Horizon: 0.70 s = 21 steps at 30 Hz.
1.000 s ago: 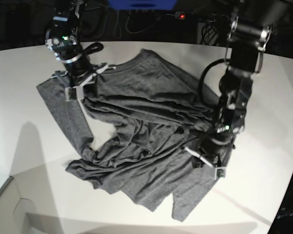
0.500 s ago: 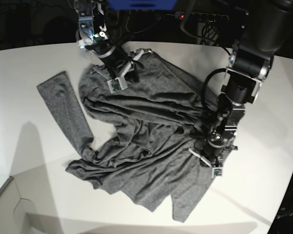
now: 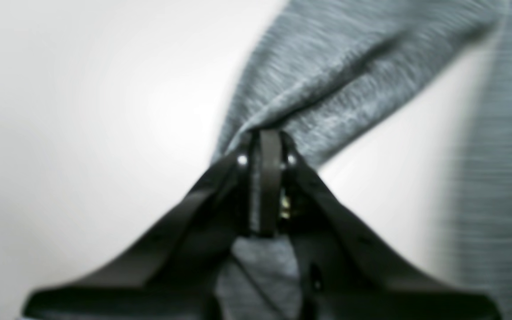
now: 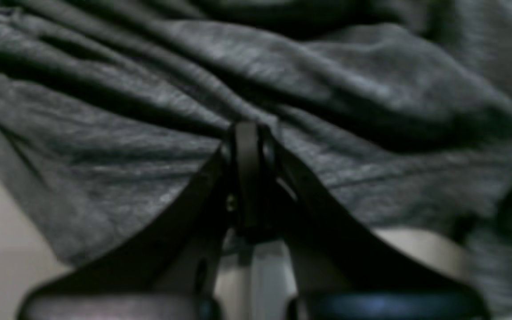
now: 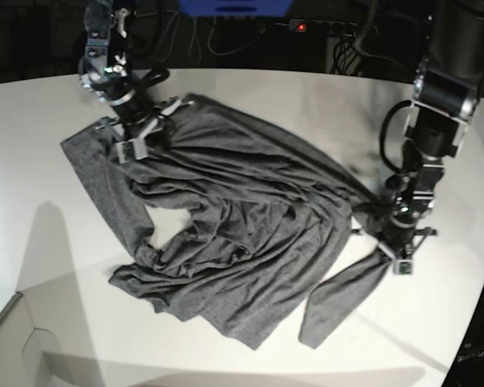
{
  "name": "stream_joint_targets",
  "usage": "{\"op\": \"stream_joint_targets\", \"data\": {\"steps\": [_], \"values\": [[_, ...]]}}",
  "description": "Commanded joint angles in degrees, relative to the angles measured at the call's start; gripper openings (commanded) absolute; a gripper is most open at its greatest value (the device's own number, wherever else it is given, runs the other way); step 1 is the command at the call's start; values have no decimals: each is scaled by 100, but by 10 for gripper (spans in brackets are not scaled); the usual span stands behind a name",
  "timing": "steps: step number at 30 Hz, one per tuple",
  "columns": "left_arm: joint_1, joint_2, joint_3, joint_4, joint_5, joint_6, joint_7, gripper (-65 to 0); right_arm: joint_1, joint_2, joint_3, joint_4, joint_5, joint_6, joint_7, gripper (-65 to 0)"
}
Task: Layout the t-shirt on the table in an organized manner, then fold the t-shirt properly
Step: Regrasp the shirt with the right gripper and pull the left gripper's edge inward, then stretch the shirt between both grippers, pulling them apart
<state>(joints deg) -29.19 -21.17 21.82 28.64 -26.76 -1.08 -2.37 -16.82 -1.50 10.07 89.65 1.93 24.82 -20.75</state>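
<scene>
Fingers [image 5: 393,256] of both arms pinch the rumpled t-shirt [image 5: 242,218] on the table [image 5: 32,185].

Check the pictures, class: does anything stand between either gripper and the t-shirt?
Nothing visible does. The left gripper is shut on a pinch of the t-shirt at a sleeve, and the right gripper is shut on the cloth near the far edge. Only the bare table surrounds it.
</scene>
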Motion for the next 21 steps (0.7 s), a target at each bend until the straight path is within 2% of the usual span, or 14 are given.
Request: {"op": "stream_joint_targets", "data": {"steps": [1,8,11,13,17,21], "values": [[101,-68,-86,6,26,69,470,-624,42,84,123,7,-189,-130,-303,-650],[1068,-323,-1466,1421,26,69,532,-624,192,224,352,147,-189,-130,-303,-650],[1490,-323,-2090,2643,26,69,532,-624,121,189,387,455,-180,-130,-303,-650],[1684,-288,-2257,3355,26,69,532,-624,-2,110,378,684,-163,-130,-285,-650],[1710,-6,-2257,4182,43,69,664,-624,-98,-136,378,1176,-163,-130,-303,-650],[1244,583,-2248,4173,79,69,1604,-624,-362,-329,264,1449,-163,-130,-303,-650]]}}
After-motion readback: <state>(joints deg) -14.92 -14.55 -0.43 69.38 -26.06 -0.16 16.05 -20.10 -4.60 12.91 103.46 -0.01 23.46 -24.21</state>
